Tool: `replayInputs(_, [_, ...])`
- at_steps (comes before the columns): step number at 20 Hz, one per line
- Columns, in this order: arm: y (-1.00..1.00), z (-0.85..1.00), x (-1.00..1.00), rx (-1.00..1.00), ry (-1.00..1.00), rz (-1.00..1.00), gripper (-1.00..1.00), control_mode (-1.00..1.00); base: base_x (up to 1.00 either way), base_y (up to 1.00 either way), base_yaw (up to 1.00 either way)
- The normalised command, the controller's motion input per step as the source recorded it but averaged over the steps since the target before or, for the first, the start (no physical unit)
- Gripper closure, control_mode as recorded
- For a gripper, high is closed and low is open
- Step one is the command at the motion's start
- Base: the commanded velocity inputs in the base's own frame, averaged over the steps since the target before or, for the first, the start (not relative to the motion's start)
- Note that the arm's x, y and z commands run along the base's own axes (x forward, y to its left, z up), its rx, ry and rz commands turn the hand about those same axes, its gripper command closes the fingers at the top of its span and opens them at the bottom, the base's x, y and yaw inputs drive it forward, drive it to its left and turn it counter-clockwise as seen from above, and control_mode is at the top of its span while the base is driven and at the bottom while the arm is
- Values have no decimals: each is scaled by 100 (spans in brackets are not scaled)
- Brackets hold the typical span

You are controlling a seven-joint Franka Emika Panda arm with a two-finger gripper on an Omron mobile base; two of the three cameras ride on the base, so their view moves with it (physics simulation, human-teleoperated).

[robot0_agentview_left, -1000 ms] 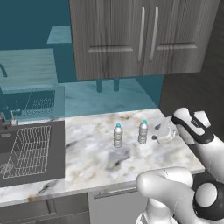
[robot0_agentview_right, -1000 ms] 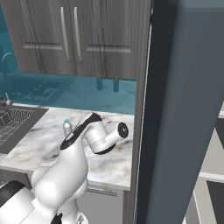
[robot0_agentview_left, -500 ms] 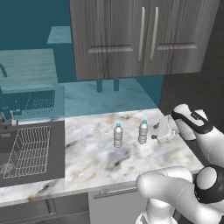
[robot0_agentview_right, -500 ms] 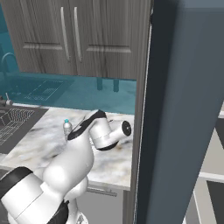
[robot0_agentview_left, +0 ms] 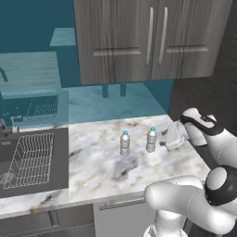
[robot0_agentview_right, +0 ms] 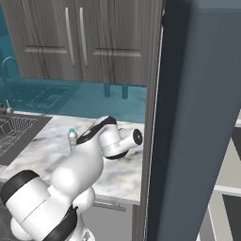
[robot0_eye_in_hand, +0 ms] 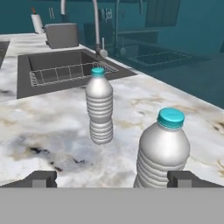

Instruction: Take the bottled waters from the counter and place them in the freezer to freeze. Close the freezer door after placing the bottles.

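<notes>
Both bottled waters stand upright mid-surface toward the back edge, and the gripper [robot0_agentview_left: 163, 139] lines up low on the nearer bottle [robot0_agentview_left: 151, 139], jaws spread wide and empty. The far bottle [robot0_agentview_left: 125, 143] waits beside it. Next, I'd say: slide forward and centre, the bottle sits off toward one fingertip [robot0_eye_in_hand: 186, 178], then close

Left base view: set behind and left of the arm, raised, facing forward and down over the desk [robot0_agentview_left: 92, 171]; mid range. Takes in the sink [robot0_agentview_left: 32, 159] at left, wall cabinets [robot0_agentview_left: 148, 39] above, two bottles [robot0_agentview_left: 125, 143] at centre.

Right base view: set behind and right of the arm, raised, facing forward and down; the freezer door [robot0_agentview_right: 193, 117] stands close, covering the right half. Shares with the left view the desk [robot0_agentview_right: 52, 150], wall cabinets [robot0_agentview_right: 75, 37], sink corner [robot0_agentview_right: 14, 134] and one bottle [robot0_agentview_right: 72, 140].

Hand view: low, near desk level, facing along the desk [robot0_eye_in_hand: 48, 127] toward the sink [robot0_eye_in_hand: 61, 65]; close range. Nearer bottle [robot0_eye_in_hand: 162, 151] large at lower right, farther bottle [robot0_eye_in_hand: 99, 107] behind it.
</notes>
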Motion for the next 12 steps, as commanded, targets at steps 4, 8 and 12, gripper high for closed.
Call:
replayInputs(4, [2, -14, 16, 1, 0, 1, -100, -100, 0, 0, 0])
replayInputs(8, [2, -18, 29, 0, 0, 0, -100, -100, 0, 0, 0])
replayInputs(12, [1, -9, 19, 0, 0, 0, -100, -100, 0, 0, 0])
